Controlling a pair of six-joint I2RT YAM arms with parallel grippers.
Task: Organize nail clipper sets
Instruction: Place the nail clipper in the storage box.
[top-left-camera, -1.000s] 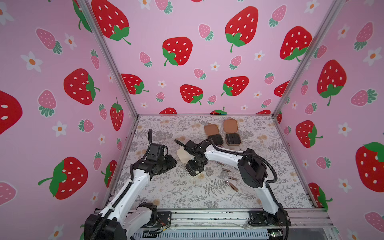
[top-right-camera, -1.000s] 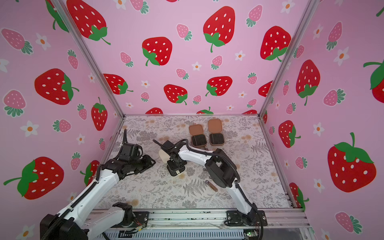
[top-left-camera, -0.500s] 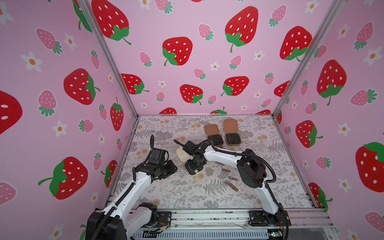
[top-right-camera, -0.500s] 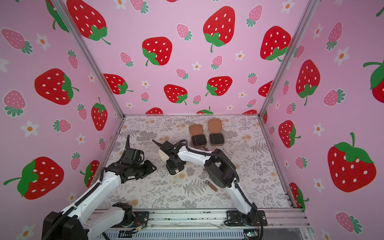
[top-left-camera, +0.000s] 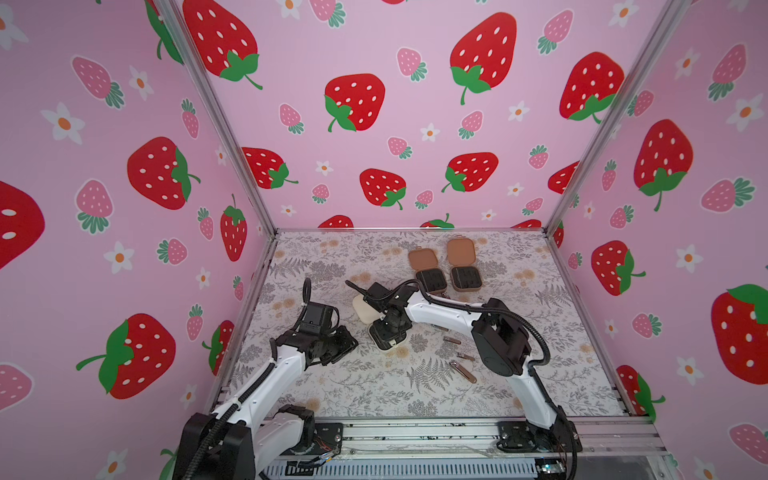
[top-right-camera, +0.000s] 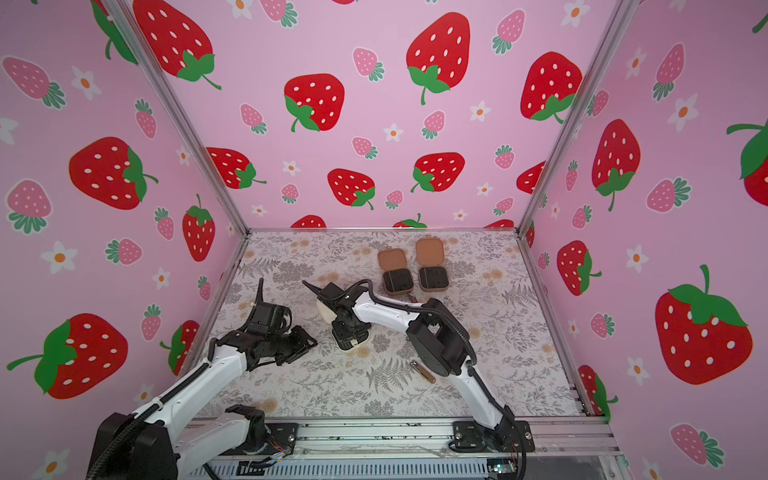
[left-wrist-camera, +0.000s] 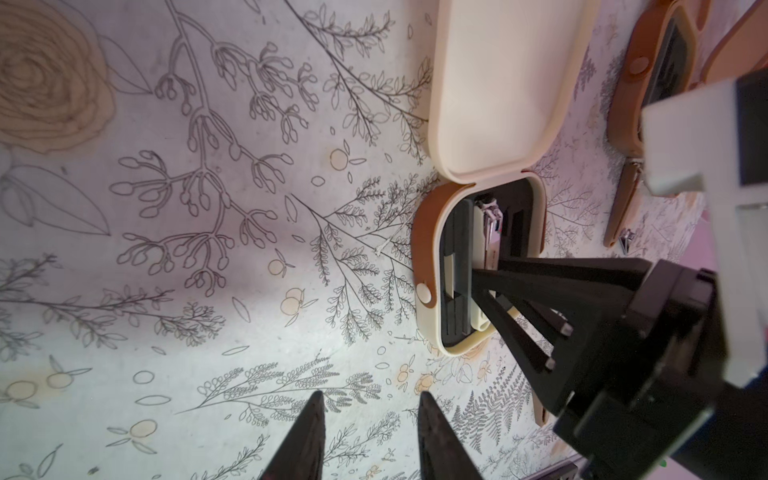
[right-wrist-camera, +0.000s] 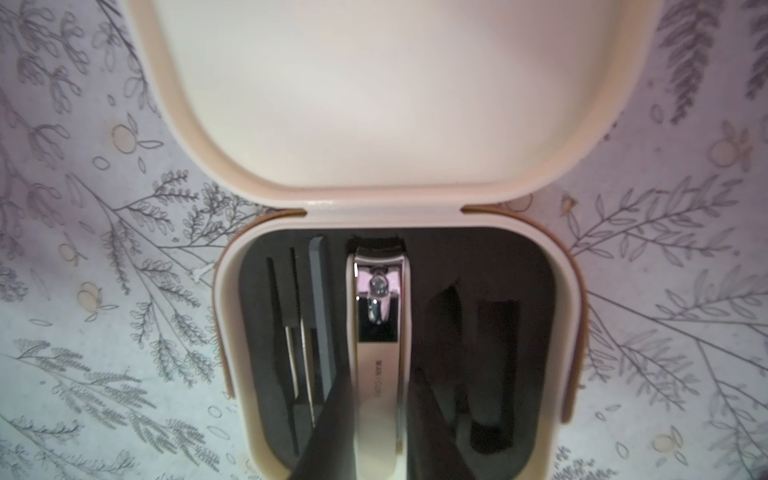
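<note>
The floral-patterned table (top-left-camera: 374, 399) carries everything, with the right arm (top-left-camera: 440, 316) reaching over its middle and the left arm (top-left-camera: 286, 365) drawn nearer the left wall. The cream case (right-wrist-camera: 563, 316) lies open mid-table, its lid (right-wrist-camera: 395, 104) flat behind it. A brown case (top-left-camera: 422, 258) and a second brown case (top-left-camera: 461, 252) sit open side by side near the back wall. The right gripper (right-wrist-camera: 378, 374) dips into the cream case, its fingers close on either side of the large nail clipper (right-wrist-camera: 380, 332), which lies in the middle slot. Whether they pinch it or stand just clear I cannot tell. The left gripper (left-wrist-camera: 370, 395) hovers beside the cream case, jaws parted and empty. A loose clipper (top-left-camera: 462, 371) and smaller tools (top-left-camera: 451, 340) lie on the table by the right arm. Thin tools (right-wrist-camera: 291, 353) sit only in the case's left-hand slots.
</note>
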